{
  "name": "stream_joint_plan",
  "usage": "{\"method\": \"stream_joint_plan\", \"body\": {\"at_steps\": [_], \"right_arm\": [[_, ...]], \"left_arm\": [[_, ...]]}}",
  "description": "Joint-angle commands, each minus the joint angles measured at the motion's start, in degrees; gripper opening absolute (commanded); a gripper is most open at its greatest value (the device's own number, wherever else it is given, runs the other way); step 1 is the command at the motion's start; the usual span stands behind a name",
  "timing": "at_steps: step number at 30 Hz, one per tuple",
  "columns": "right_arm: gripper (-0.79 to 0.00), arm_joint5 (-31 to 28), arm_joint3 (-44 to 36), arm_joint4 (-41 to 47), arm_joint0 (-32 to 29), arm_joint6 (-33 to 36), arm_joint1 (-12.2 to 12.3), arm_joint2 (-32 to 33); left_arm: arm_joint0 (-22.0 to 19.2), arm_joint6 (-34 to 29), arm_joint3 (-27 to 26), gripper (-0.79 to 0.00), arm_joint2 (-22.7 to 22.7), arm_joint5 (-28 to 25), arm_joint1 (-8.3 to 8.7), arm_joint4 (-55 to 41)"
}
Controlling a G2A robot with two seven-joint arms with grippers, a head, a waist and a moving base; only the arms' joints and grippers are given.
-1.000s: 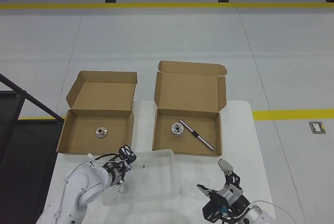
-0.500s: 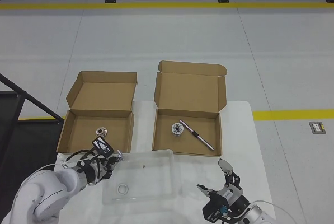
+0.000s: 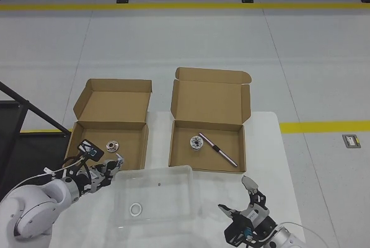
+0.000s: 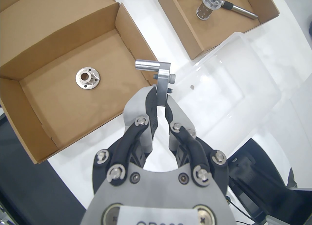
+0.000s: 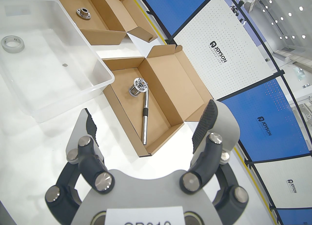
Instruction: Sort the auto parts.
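Observation:
My left gripper (image 4: 160,100) is shut on a small metal bracket (image 4: 162,75) with a pin and a bolt. It hangs over the table strip between the left cardboard box (image 3: 73,139) and the clear tray (image 3: 172,198), close to the box's front corner. The left gripper (image 3: 110,167) and the bracket (image 3: 118,162) also appear from above. A metal flange (image 3: 112,147) lies in the left box. The right box (image 3: 234,133) holds a toothed hub (image 3: 196,143) and a steel rod (image 3: 219,149). A metal ring (image 3: 135,209) lies in the tray. My right gripper (image 3: 243,201) stands open near the table's front right.
The white table (image 3: 265,161) has bare room to the right of the boxes and in front of the right box. Both box lids stand open toward the back. A dark frame (image 3: 11,142) stands beside the table's left edge.
The left arm has swung left, from over the tray's left end to the left box's front corner, carrying the bracket. The ring in the tray has stayed in place. The right arm kept still.

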Motion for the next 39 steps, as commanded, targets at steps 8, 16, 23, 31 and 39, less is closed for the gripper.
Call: {"method": "stream_joint_plan", "body": {"at_steps": [8,16,23,31,39], "right_arm": [[0.000,0.0,0.0,0.0,0.0,0.0,0.0,0.0],[0.000,0.0,0.0,0.0,0.0,0.0,0.0,0.0],[0.000,0.0,0.0,0.0,0.0,0.0,0.0,0.0],[0.000,0.0,0.0,0.0,0.0,0.0,0.0,0.0],[0.000,0.0,0.0,0.0,0.0,0.0,0.0,0.0]], "left_arm": [[-4.3,1.8,4.7,-0.785,3.0,5.8,-0.25,1.7],[-22.0,1.4,23.2,-0.785,15.1,12.4,-1.68,5.3],[-34.4,3.3,39.1,-0.785,26.0,16.9,-4.18,9.2],[-43.3,3.1,53.8,-0.785,33.0,15.4,-7.02,5.8],[-47.2,3.9,60.5,-0.289,35.6,13.7,-8.32,5.3]]}}
